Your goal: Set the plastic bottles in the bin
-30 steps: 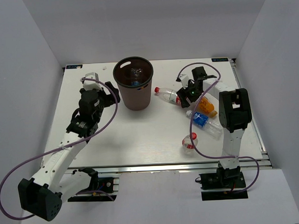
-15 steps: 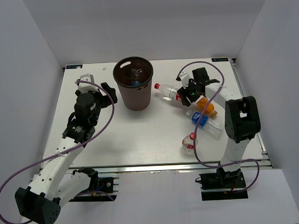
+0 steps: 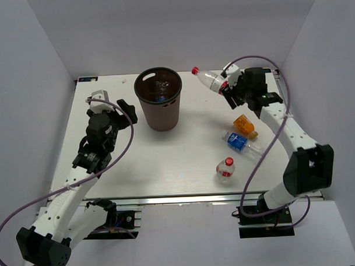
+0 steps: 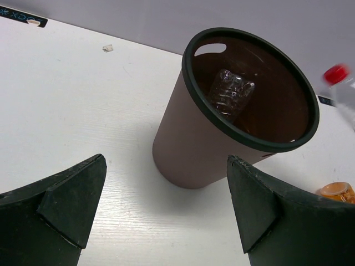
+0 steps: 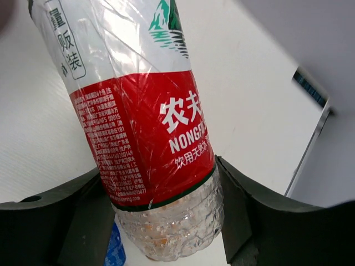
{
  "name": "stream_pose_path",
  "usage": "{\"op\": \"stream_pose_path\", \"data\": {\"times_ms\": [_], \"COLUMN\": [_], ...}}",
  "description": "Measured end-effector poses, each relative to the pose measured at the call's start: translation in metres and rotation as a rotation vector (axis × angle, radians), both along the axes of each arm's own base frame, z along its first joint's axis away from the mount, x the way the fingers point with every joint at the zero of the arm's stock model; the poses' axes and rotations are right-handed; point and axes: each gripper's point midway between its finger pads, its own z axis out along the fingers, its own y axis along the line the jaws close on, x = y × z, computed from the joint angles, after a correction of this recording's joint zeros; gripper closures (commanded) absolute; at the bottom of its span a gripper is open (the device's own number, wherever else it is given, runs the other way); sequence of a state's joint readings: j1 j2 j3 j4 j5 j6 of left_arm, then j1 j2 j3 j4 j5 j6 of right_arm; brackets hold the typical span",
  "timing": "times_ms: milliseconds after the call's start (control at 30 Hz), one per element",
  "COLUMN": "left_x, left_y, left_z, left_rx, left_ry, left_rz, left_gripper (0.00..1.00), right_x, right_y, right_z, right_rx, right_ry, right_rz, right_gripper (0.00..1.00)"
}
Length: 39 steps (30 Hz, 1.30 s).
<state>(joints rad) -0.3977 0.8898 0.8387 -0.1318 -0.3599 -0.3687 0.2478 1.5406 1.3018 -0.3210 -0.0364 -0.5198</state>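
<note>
Top external view: a white table (image 3: 167, 162) fills the scene, with the dark brown bin (image 3: 160, 113) standing upright toward its far side, a little left of centre. Left of the bin, the left gripper (image 4: 165, 166) has its jaws spread wide and holds nothing; its wrist camera looks between the two dark fingers at the bin's wall and rim. Over the far right of the table, the right gripper (image 5: 161, 205) is clamped partway closed around the lower body of a red-labelled bottle (image 3: 209, 79), a finger pressed on each side. That bottle is clear of the table and tilted, with its red cap pointing left toward the bin's rim but not over the opening. Inside the bin lies a crumpled clear bottle (image 4: 230, 94). On the table's right side lie an orange bottle (image 3: 243, 123), just nearer a blue-labelled bottle (image 3: 241, 143), and nearest, a small red-capped bottle (image 3: 225, 169).
</note>
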Motion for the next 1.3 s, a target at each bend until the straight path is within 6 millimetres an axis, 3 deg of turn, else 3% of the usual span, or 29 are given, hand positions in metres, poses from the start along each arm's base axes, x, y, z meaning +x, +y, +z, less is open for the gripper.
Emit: {"op": "stream_pose_path", "data": {"times_ms": [133,267,367,433,567,833,1000,1300], "left_x": [-0.001,-0.001,-0.001,-0.003,-0.005,-0.008,-0.008,-0.003], "left_y": [-0.001,-0.001,0.001,0.004,0.012,0.022,0.028,0.029], "left_z": [-0.006,-0.006,-0.006,-0.007,-0.009,-0.016,-0.016,-0.020], "left_rx": [-0.013,-0.034,-0.053,-0.067,-0.086,-0.087,-0.086,-0.076], "left_ry": [0.012,0.014,0.017,0.023,0.034,0.057,0.056,0.076], "left_rz": [0.002,0.006,0.024,0.045,0.096,0.154,0.185,0.207], "left_gripper": [0.02,0.02,0.02,0.02,0.02,0.02,0.02,0.02], "right_x": [-0.008,-0.024,-0.031,-0.027,-0.010,0.028,0.022,0.016], "right_y": [0.030,0.090,0.136,0.160,0.205,0.281,0.295,0.298], "right_z": [0.079,0.149,0.180,0.189,0.177,0.110,0.079,0.075], "right_rx": [0.132,0.276,0.389,0.451,0.533,0.590,0.561,0.539], "right_ry": [-0.196,-0.338,-0.366,-0.369,-0.306,-0.115,-0.029,-0.014], "right_rz": [0.104,0.268,0.372,0.414,0.454,0.493,0.510,0.529], "right_gripper": [0.70,0.69,0.68,0.68,0.68,0.68,0.63,0.47]}}
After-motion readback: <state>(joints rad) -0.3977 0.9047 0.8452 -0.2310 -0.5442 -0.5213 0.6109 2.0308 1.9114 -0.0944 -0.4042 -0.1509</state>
